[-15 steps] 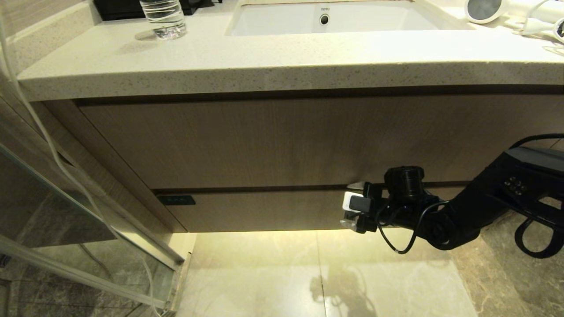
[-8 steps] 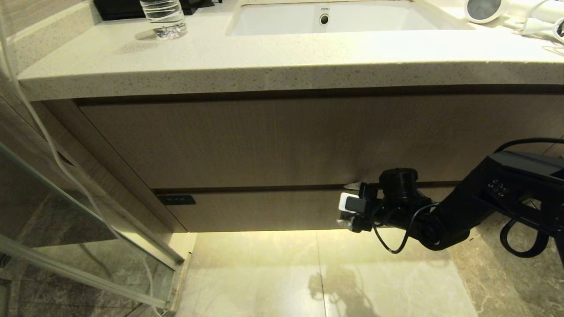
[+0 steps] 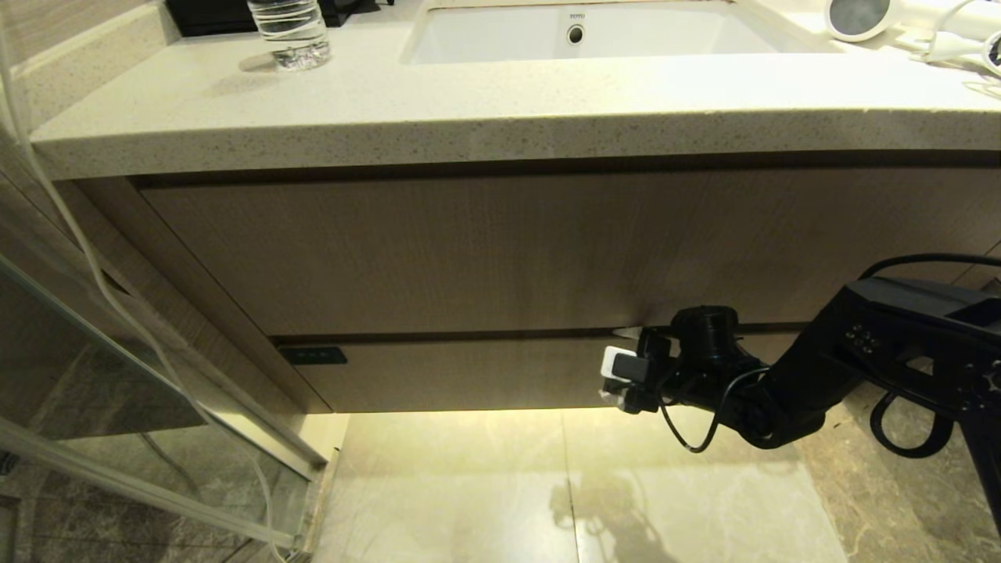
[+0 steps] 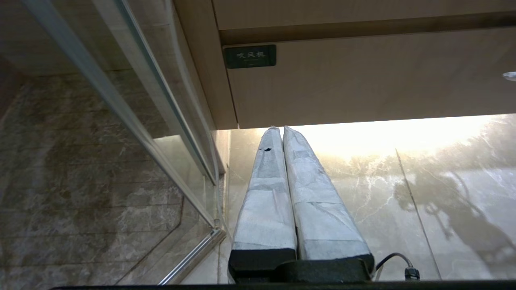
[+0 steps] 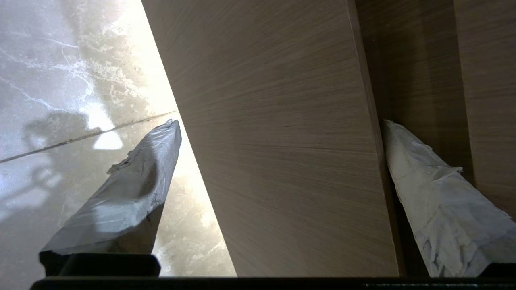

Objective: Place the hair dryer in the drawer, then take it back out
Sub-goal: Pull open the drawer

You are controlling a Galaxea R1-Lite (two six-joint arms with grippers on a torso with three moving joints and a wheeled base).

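Head view: the drawer [image 3: 469,375] is closed, its light wood-grain front flush below the taller panel [image 3: 547,250], with the black label [image 3: 313,356] at its left end. The right hand [image 3: 622,371] is positioned at the right part of the drawer front, fingers spread wide across the front's height. The hair dryer [image 3: 876,17] lies on the tabletop [image 3: 485,102] at the far right corner, well apart from the drawer, with its dark grey round end facing the sink [image 3: 579,35]. A clear water bottle [image 3: 289,31] stands on the tabletop left of the sink. A glass partition [image 3: 141,391] stands at the left.

Left wrist view: the left hand [image 4: 278,129] is closed, both taped fingers pressed together, empty, pointing toward the drawer's lower left corner just below the label [image 4: 250,56]. It hangs above the marble floor [image 4: 403,193].

Right wrist view: the right hand [image 5: 278,123] straddles the drawer front [image 5: 274,141]; one finger [image 5: 133,173] sits past the lower edge, the other [image 5: 423,173] in the dark gap above the upper edge
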